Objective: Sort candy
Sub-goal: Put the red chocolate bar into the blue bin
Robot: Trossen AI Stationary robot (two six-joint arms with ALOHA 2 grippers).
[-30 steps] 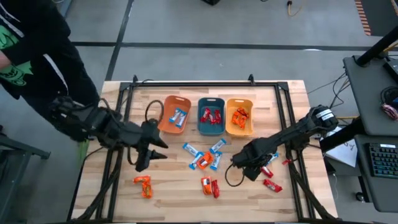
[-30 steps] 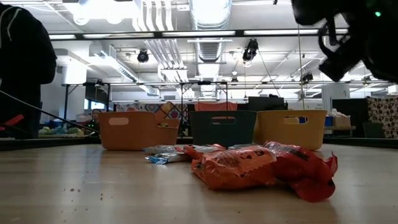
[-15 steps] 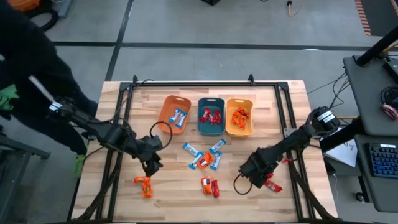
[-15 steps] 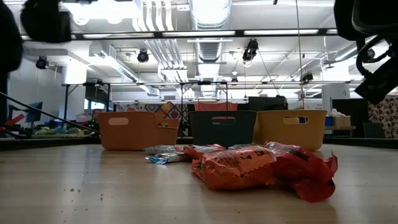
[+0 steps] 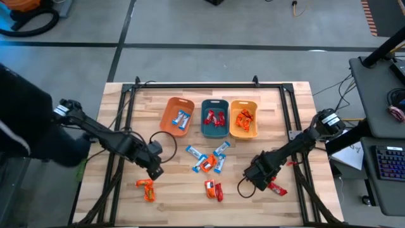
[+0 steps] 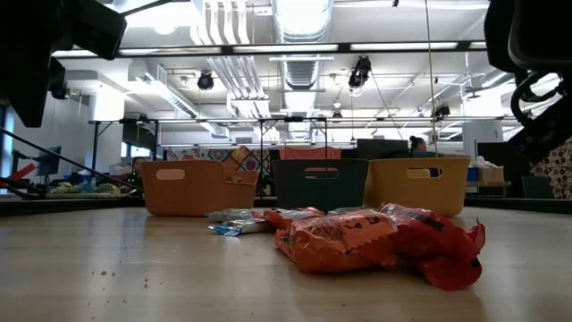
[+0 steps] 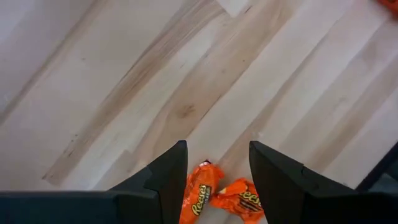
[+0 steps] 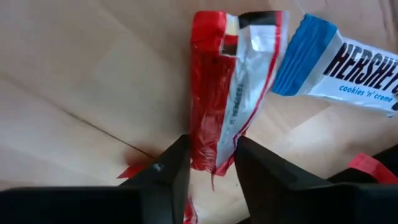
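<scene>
Near the table's front edge, the right gripper has its two fingers closed around the end of a red candy, with a blue-and-white candy touching it. Toward the front left corner, the left gripper is open and empty above two orange candies. The wrappers look light, thin and slippery, so pinching the middle is probably safest. More candy lies mid-table. Farther back stand three bins holding some sorted candy.

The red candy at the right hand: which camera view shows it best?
The right wrist view: the red candy fills the picture, lying between the right hand fingers beside a blue-and-white candy. In the high view it is mostly covered by that hand. The low and left wrist views do not show it.
</scene>
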